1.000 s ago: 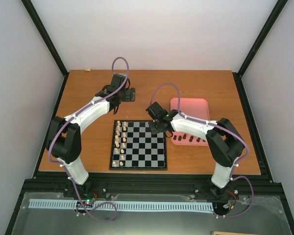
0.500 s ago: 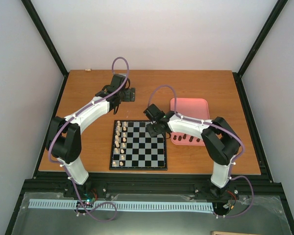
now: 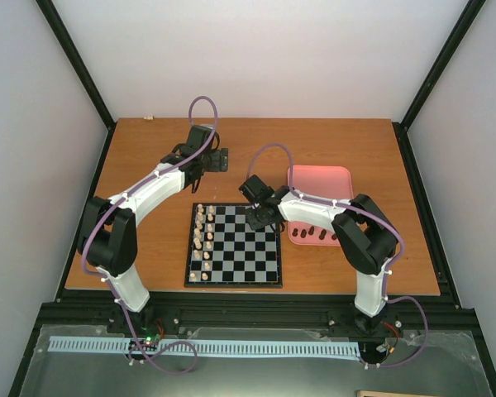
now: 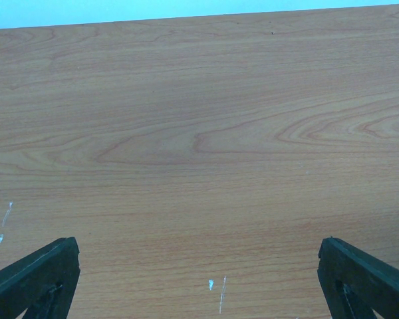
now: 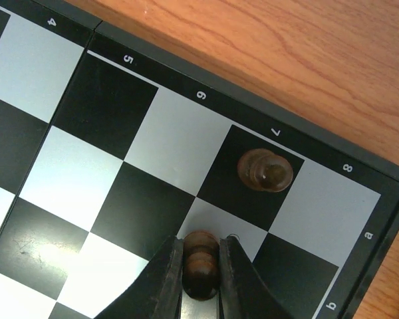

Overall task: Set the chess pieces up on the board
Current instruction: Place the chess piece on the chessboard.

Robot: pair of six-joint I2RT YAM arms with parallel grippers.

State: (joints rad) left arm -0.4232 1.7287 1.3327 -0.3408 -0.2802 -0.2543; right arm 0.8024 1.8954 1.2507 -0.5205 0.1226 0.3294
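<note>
The board [image 3: 234,246] lies in the middle of the table. My right gripper [image 5: 200,262] is shut on a dark brown chess piece [image 5: 201,271] and holds it over a light square near the board's corner [image 5: 359,199]. A second dark piece [image 5: 265,169] stands on the dark square marked 7. In the top view the right gripper [image 3: 260,217] hangs over the board's far right corner. More dark pieces [image 3: 314,232] lie in the pink tray [image 3: 319,179]. My left gripper [image 3: 218,160] is open over bare table beyond the board; its fingertips [image 4: 36,276] show wide apart.
Pale cream pieces [image 3: 203,235] stand in two columns along the board's left side. The pink tray sits right of the board. Black frame rails border the table [image 3: 347,141] on all sides but the far one.
My right gripper has come down over the board's far right corner, carrying the dark piece. The left arm has not moved.
</note>
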